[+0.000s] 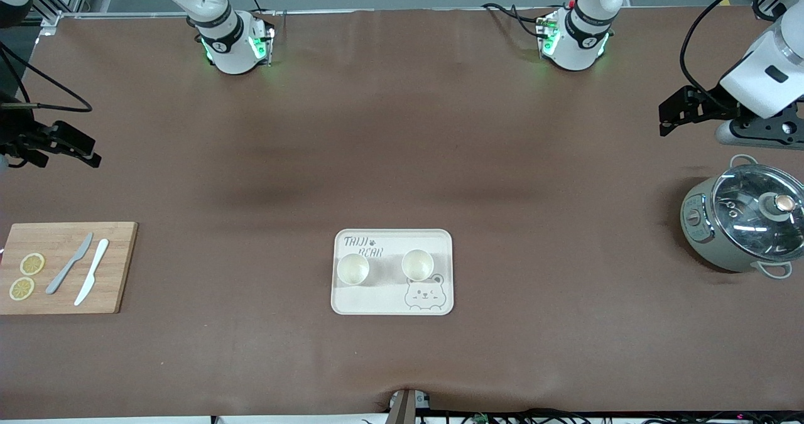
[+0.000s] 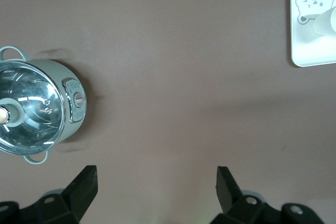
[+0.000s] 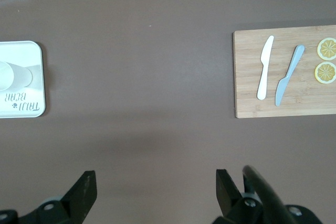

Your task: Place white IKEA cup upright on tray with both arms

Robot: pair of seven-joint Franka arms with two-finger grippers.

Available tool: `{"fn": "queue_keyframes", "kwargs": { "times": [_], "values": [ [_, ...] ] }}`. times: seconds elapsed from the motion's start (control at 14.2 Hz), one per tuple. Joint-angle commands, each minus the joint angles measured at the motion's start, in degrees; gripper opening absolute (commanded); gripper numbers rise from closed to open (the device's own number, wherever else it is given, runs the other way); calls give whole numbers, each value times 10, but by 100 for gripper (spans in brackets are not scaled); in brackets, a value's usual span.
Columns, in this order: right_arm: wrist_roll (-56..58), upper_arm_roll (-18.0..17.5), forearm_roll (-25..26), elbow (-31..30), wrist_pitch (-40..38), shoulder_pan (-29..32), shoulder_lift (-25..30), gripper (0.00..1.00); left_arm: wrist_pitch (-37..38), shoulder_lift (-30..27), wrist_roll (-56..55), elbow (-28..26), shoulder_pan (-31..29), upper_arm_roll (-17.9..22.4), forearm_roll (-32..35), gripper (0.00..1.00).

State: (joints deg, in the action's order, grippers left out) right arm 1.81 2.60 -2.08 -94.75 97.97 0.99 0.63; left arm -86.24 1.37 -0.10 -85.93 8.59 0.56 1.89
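The cream tray with "TAIJI BEAR" lettering and a bear face lies mid-table, near the front camera. Two white cups stand upright on it, one toward the right arm's end, the other toward the left arm's end. My left gripper is open and empty, held up at the left arm's end of the table next to the pot. My right gripper is open and empty, held up at the right arm's end above the cutting board's side. The left wrist view shows the left gripper, a tray corner and a cup. The right wrist view shows the right gripper, the tray and a cup.
A wooden cutting board with two knives and two lemon slices lies at the right arm's end. A grey-green pot with a glass lid stands at the left arm's end. The table is covered in brown cloth.
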Motion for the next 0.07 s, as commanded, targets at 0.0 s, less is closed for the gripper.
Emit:
{"fn": "queue_keyframes", "kwargs": {
  "times": [0.0],
  "values": [
    [6,-1,20,-13,13,-3,15,100,-4,-8,10,-8,-1,-2,11,100]
  ]
}}
